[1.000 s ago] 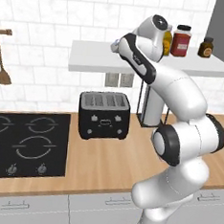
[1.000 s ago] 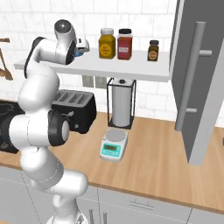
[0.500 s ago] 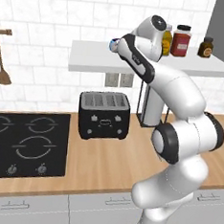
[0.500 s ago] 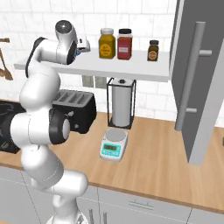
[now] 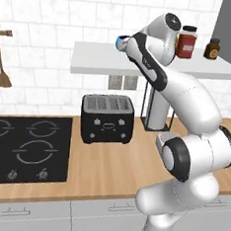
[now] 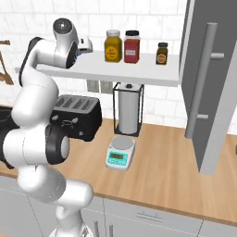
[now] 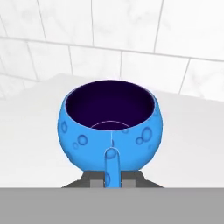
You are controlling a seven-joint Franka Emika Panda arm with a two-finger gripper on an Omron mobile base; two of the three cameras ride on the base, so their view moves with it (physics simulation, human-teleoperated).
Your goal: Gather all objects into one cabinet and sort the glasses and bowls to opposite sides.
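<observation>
The glossy blue mug (image 7: 111, 127), dark inside, is at the white shelf (image 7: 192, 144) in front of a tiled wall. A small blue handle points toward the camera, and my gripper (image 7: 112, 178) is shut on that handle, one dark finger on each side. From the left base view the blue mug (image 5: 122, 40) peeks out at the shelf's left part, just beside my gripper (image 5: 126, 45). In the right base view my gripper (image 6: 86, 45) reaches over the shelf's left end. The cabinet (image 6: 203, 88), tall and grey with a long bar handle, hangs open at the right.
Three jars (image 6: 132, 46) stand mid-shelf, to the right of the hand. Below on the wooden counter are a black toaster (image 5: 106, 118), a paper-towel holder (image 6: 127, 109) and a small scale (image 6: 121, 153). A black hob (image 5: 20, 146) lies at the left.
The jaws have gone from wide open to shut on the blue mug's handle. The arm has lifted a little and begun to draw back from the shelf.
</observation>
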